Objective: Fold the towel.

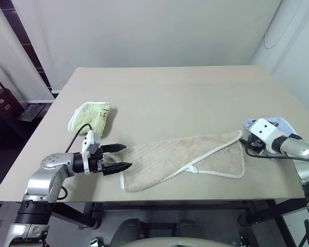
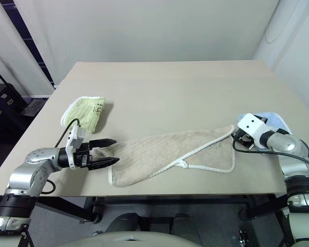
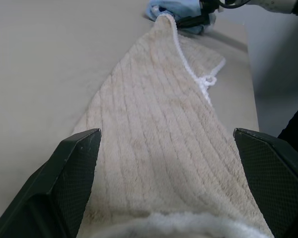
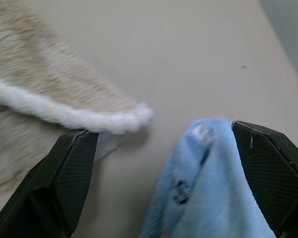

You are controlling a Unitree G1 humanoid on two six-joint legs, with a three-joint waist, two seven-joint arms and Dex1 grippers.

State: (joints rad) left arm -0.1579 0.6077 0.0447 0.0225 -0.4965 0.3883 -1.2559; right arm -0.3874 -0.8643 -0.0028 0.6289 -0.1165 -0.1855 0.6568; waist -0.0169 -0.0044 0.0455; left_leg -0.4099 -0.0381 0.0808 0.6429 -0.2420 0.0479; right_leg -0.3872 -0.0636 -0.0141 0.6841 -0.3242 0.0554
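Folding now: the towel point(image 1: 185, 157) lies doubled over and a little crumpled on the desk point(image 1: 170, 98), near the front edge, stretched from my left side to my right.
Green towel: a light green folded towel point(image 1: 90, 117) rests on the desk at my far left, well apart from the work.
Left gripper point(image 1: 121, 157): the jaws stand wide apart and hold nothing; they are just beside the left end of the towel, which I see between my two fingers point(image 3: 64, 183) in the wrist view.
Left arm pose: bent in from the left, low over the desk, the gripper pointing sideways along the towel, almost level.
Towel edge: the white stitched edging and the small loop point(image 1: 194, 169) lie near the middle front.
Right gripper point(image 2: 240, 138): the jaws are also apart and empty, next to the right corner of the towel.
Right arm pose: reaching forward from the right, the gripper tilted down.
Blue towel: a light blue folded towel point(image 4: 208, 188) lies close under my right gripper.
Advice: I think each gripper should take only a beige corner, and the right one must avoid the blue cloth.
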